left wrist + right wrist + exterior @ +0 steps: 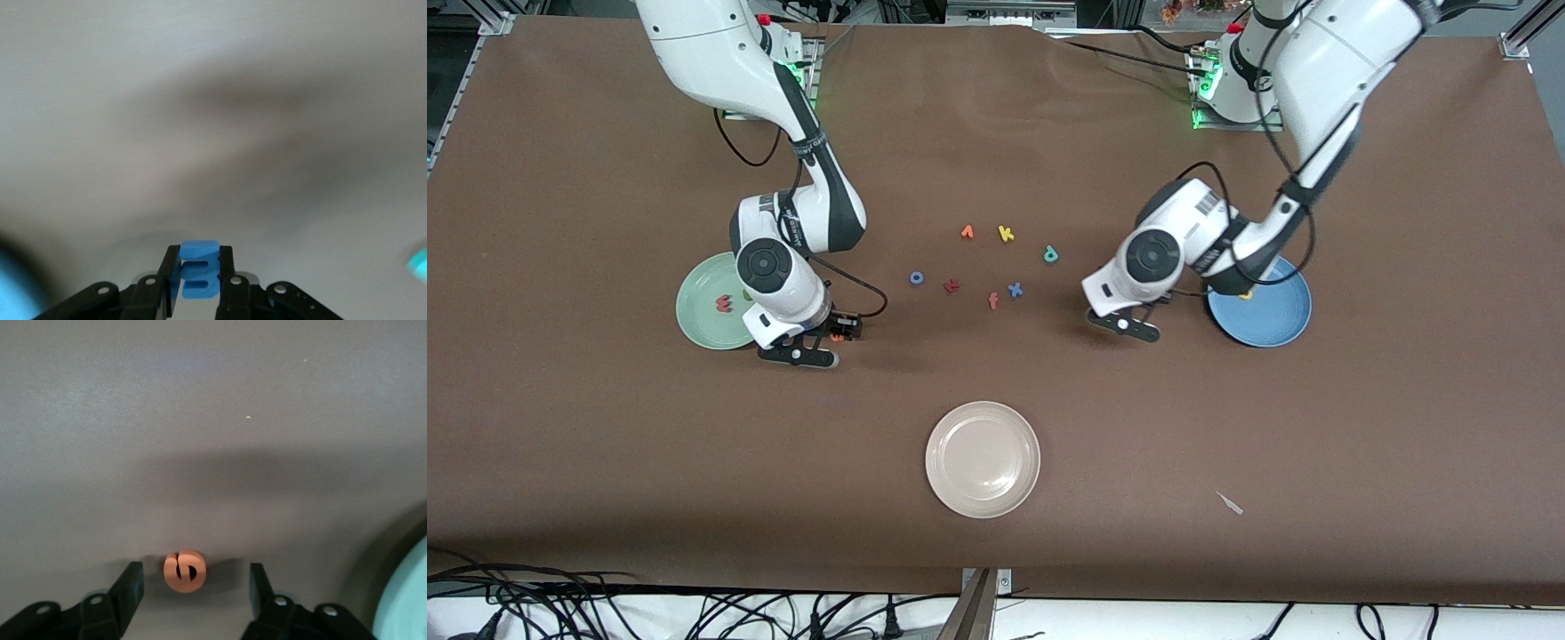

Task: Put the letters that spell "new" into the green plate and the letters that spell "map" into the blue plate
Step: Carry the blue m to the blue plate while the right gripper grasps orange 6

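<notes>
My left gripper [199, 261] is shut on the blue m [199, 279], low over the table beside the blue plate [1272, 316]. A yellow letter [1245, 294] peeks out from under the left arm in that plate. The teal p [1051, 255] lies among the loose letters mid-table. My right gripper [195, 583] is open at the table beside the green plate [698, 316]. The orange e [185, 571] stands between its fingers [133, 585] with a gap on each side. The pinkish-red w [724, 303] lies in the green plate.
Loose letters lie mid-table: an orange v [967, 232], a yellow k [1006, 234], a blue o [917, 277], a dark red letter [951, 285], an orange f [993, 301] and a blue x [1015, 289]. A beige-white plate [983, 498] sits nearer the front camera.
</notes>
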